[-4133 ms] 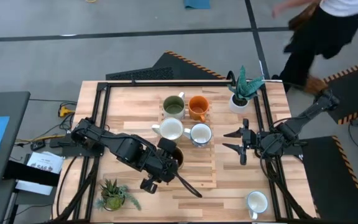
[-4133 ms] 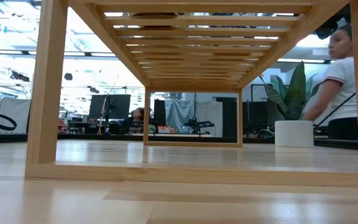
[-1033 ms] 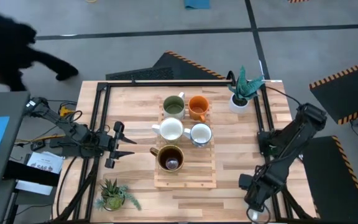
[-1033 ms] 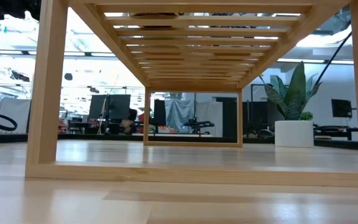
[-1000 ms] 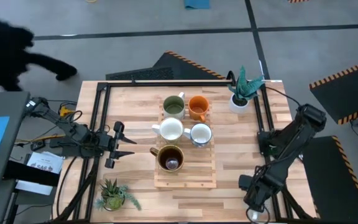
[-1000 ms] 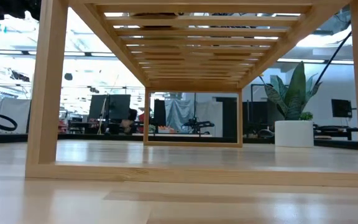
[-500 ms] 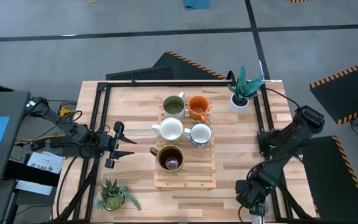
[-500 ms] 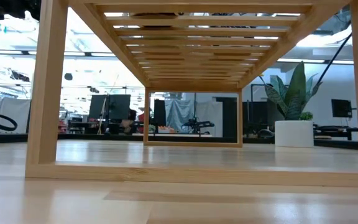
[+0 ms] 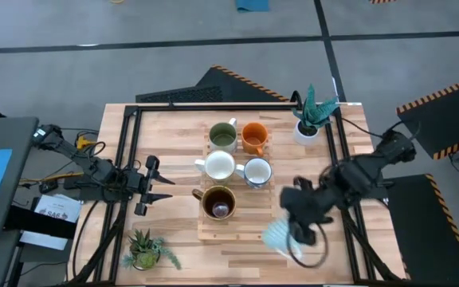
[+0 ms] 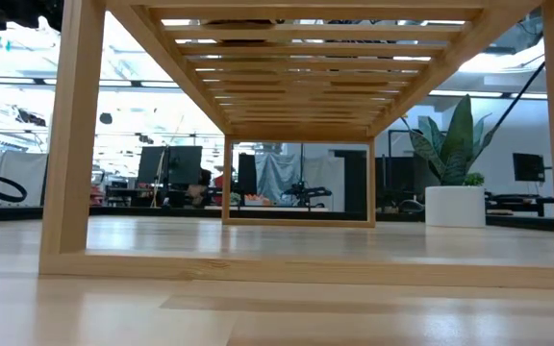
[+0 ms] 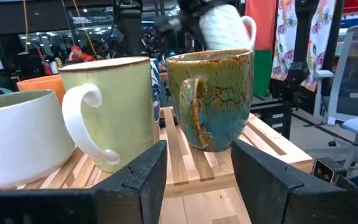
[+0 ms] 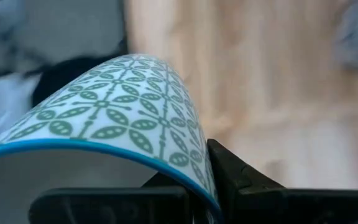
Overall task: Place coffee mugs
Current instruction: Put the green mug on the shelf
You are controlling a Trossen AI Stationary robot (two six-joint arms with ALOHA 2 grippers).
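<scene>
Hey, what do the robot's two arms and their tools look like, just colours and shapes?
Both arms are dark, jointed and slim. The left tool ends in two thin black prongs; up close its fingers are broad, matte black wedges. The right tool is a bulky black, blurred shape. Cables trail off the left arm.

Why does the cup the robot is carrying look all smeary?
In the high view the right gripper and its patterned mug are motion-blurred; the mugs on the wooden rack stay sharp. In the right wrist view the background is blurred, the mug rim clearer.
</scene>
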